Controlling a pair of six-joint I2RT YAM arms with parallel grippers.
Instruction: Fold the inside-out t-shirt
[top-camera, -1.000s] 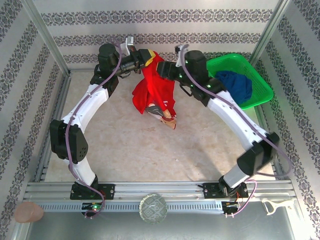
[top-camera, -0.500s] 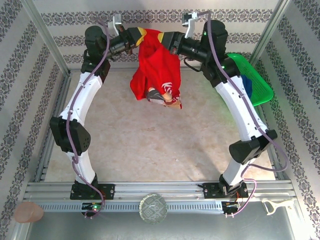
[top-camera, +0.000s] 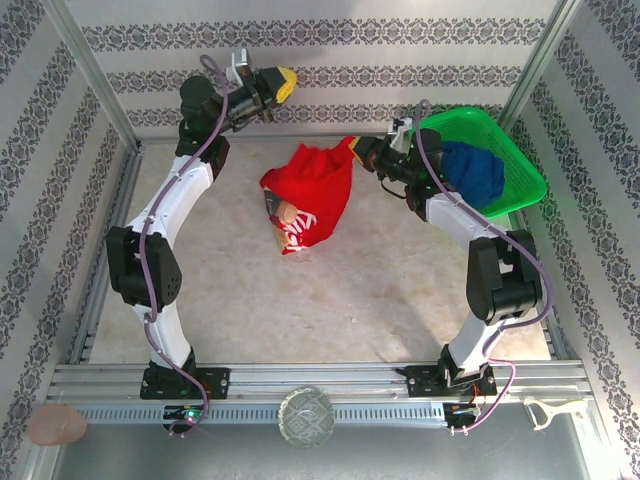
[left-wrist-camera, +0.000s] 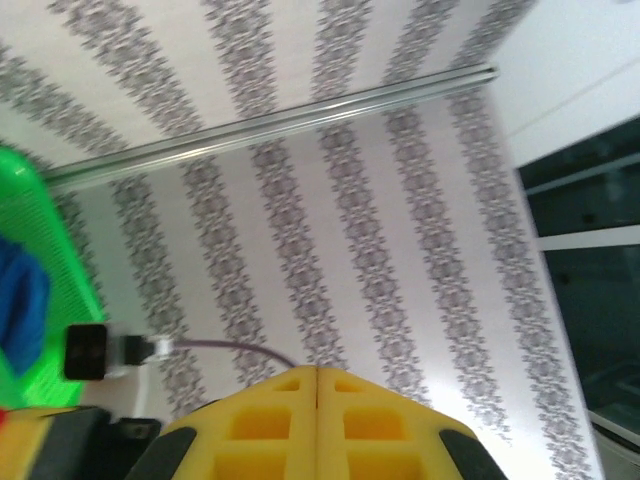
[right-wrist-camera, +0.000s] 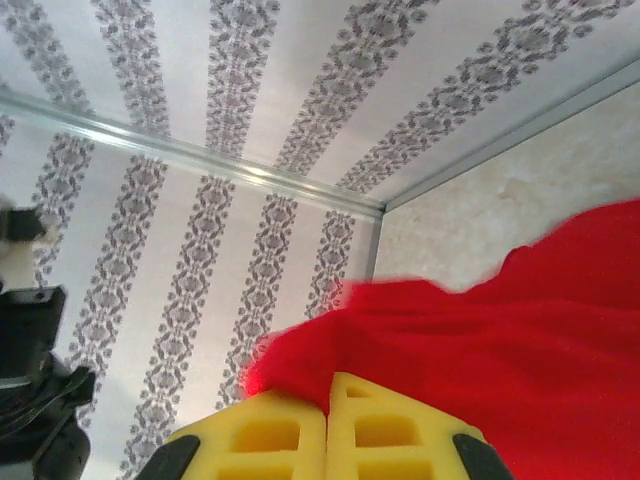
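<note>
nearby, a green basket (top-camera: 523, 180) held blue cloth (top-camera: 475, 170). right end effector (top-camera: 358, 150) clamped the wrinkly red t-shirt (top-camera: 315, 190); left end effector (top-camera: 285, 80) closed, empty.

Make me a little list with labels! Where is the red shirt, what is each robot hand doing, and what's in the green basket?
shirt: red t-shirt, bunched up on the table, one corner lifted
left gripper: shut, empty, high up by the back wall
right gripper: shut on the shirt's lifted corner
basket: green basket at the right, holding a dark blue garment
</note>
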